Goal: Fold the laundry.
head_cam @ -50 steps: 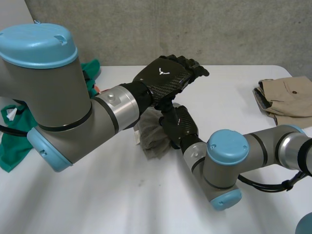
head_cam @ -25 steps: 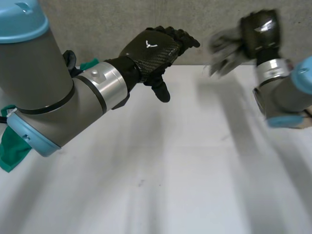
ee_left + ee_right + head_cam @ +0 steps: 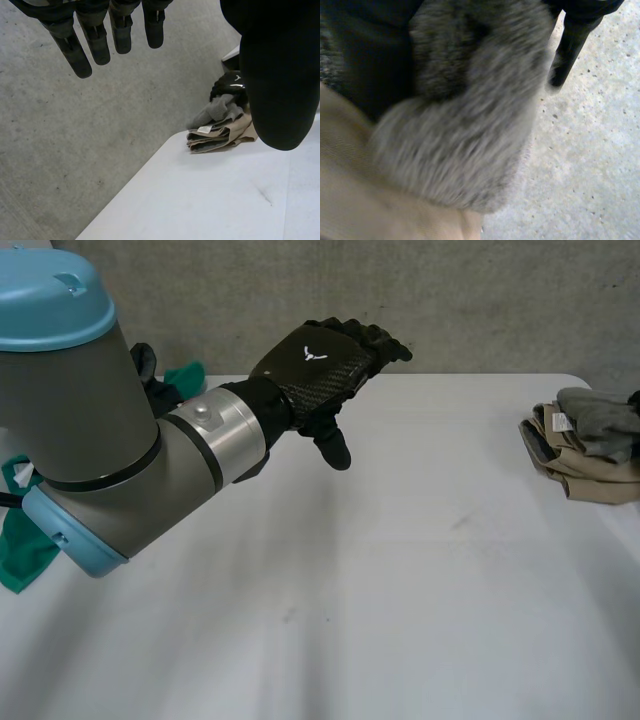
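There, grey cloth [image 3: 465,125] on beige pile

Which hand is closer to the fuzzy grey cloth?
Right. The right hand is at the grey cloth lying on the beige folded pile; the left hand hovers open above the table, well away.

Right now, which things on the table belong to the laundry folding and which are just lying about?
In the job:
grey cloth, on the stack, right hand at it
folded beige stack

Lying about:
green garment, crumpled beside the left arm, untouched; laundry too, probably for later
left hand, open, holding nothing
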You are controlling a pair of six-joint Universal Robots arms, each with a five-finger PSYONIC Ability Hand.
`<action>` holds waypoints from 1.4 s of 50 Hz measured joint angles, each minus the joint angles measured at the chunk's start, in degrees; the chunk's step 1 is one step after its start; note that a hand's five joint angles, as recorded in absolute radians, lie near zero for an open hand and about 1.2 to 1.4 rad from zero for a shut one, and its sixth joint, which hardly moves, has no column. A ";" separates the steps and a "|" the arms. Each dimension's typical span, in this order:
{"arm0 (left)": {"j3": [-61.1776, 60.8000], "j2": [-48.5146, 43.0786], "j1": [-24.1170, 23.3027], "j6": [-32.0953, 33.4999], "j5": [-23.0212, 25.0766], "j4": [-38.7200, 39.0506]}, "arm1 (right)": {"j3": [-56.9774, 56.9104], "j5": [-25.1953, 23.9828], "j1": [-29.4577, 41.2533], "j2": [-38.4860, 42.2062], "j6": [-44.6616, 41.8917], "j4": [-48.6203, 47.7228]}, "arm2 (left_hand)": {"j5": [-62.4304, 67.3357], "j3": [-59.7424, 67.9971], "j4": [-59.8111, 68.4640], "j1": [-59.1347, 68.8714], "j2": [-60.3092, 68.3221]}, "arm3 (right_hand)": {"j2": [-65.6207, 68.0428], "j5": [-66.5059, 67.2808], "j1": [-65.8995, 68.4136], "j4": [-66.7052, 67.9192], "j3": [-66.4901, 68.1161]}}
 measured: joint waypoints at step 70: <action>25.39 -38.72 36.89 18.75 -10.71 24.07 | 54.45 9.68 32.42 -45.26 -18.88 10.34 | 51.02 55.51 56.62 50.23 56.34 | -18.83 -18.71 -14.70 -21.37 -20.39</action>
